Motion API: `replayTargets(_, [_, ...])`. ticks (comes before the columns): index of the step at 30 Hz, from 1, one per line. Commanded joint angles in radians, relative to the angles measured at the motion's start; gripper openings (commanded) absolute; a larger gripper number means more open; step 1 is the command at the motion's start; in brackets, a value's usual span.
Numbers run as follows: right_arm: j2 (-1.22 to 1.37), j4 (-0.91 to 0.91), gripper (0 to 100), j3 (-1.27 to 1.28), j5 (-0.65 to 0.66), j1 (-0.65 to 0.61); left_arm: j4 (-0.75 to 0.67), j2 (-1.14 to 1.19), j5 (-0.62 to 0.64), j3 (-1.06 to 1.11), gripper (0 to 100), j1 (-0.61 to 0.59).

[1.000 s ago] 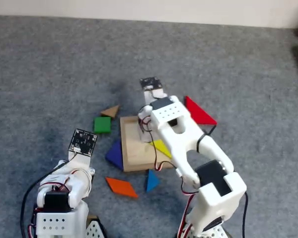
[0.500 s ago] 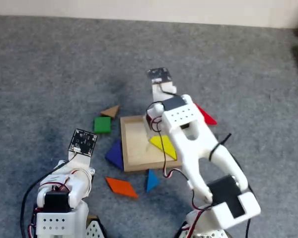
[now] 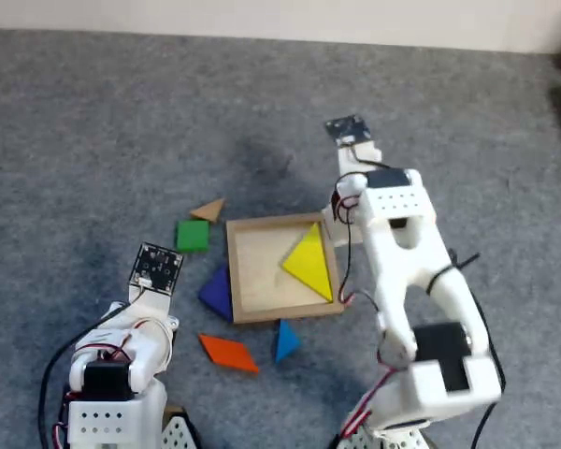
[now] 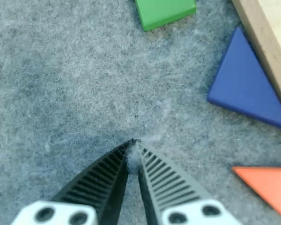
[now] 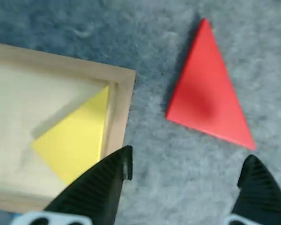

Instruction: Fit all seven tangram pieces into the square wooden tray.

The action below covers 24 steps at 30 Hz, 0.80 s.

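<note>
The square wooden tray (image 3: 237, 271) lies mid-table with a yellow triangle (image 3: 310, 262) flat in its right half. My right arm (image 3: 397, 234) stands over the carpet just right of the tray. Its gripper (image 5: 185, 173) is open and holds nothing, hovering between the tray's corner (image 5: 124, 89) and a red triangle (image 5: 208, 89). My left gripper (image 4: 133, 145) is shut on nothing, low over bare carpet left of the tray. Near it lie a green square (image 4: 164, 11), a dark blue triangle (image 4: 248, 89) and an orange piece (image 4: 267, 183).
Loose pieces ring the tray's left and front sides: a tan triangle (image 3: 208, 210), the green square (image 3: 193, 235), the dark blue triangle (image 3: 217, 292), the orange parallelogram (image 3: 229, 352) and a light blue triangle (image 3: 285, 340). Grey carpet stretches far behind the tray.
My right arm has swung right, off the tray, uncovering the yellow triangle lying inside it. The arm now covers the red triangle in the high view. The left arm has not moved.
</note>
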Motion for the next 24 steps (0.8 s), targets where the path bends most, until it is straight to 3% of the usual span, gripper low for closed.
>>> replayTargets(1, [0.101,-0.013,34.8,-0.159,0.044,0.028,0.003,-0.012,0.011,0.019,0,-0.013])
replayTargets(12, [0.423,0.228,34.9,-0.616,0.123,0.048,0.003,-0.012,0.011,0.019,0,-0.013])
replayTargets(24, [0.687,0.444,34.9,-0.94,0.158,0.084,0.003,-0.012,0.011,0.019,0,-0.013])
